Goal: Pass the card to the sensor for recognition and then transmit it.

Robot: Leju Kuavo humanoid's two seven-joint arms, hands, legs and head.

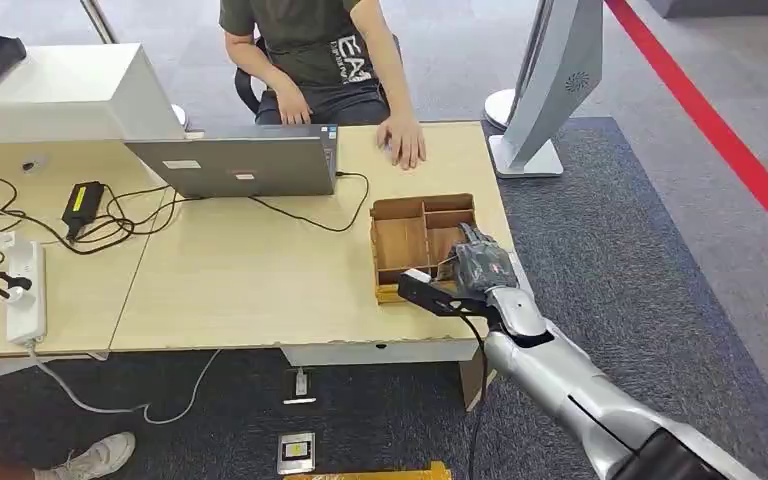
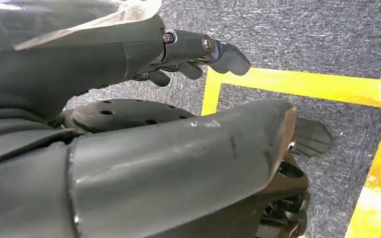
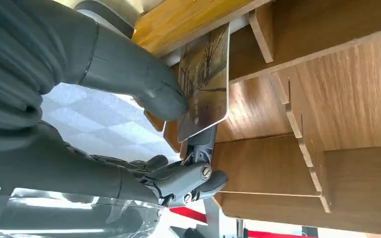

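The card (image 3: 204, 84), printed with a brownish tree picture, stands on edge inside a compartment of the wooden organiser box (image 3: 337, 99). My right hand (image 3: 144, 99) pinches it between the thumb and a finger. Seen from the head, the right hand (image 1: 480, 262) reaches into the box (image 1: 400, 240) at the desk's near right corner and hides the card. My left hand (image 2: 198, 54) hangs over the carpet, fingers apart, holding nothing.
A person sits behind the desk with one hand (image 1: 401, 140) flat on it, beside a laptop (image 1: 240, 165). Cables and a power strip (image 1: 25, 290) lie at the left. A white stand (image 1: 550, 90) rises right of the desk. A small flat device (image 1: 296, 452) lies on the floor.
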